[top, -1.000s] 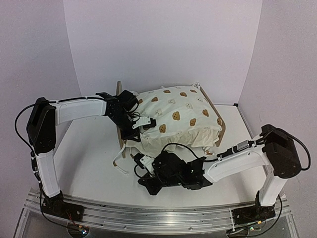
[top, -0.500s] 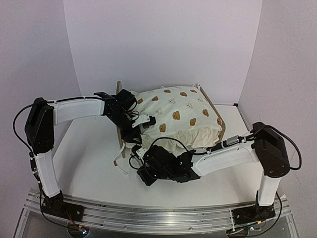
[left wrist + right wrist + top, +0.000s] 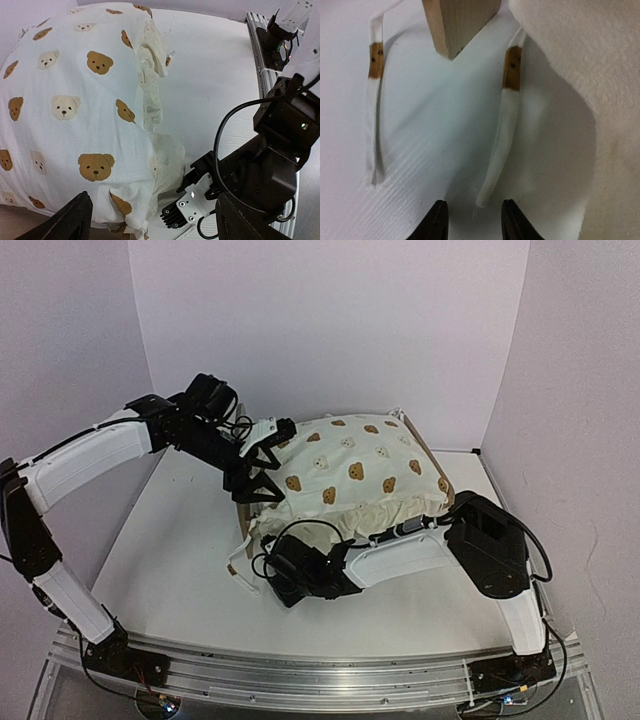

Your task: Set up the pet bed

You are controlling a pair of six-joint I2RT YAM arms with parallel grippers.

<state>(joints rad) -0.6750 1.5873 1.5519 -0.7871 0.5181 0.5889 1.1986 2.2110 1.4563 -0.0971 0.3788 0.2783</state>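
The pet bed [image 3: 350, 480] sits in the middle of the white table [image 3: 170, 550], toward the back wall; its cream bear-print duvet [image 3: 75, 115] is heaped in a big puffy lump on top and hides most of the light-wood frame [image 3: 243, 518]; two white tie strings [image 3: 502, 145] with brown patches lie flat on the table, one on each side of the frame's near left corner; the right gripper [image 3: 472, 220] is down low by them, fingers a little apart with nothing between, one string's end just in front; the left gripper [image 3: 266, 465] hangs above the bed's left end, its fingers [image 3: 75, 220] wide apart, holding nothing.
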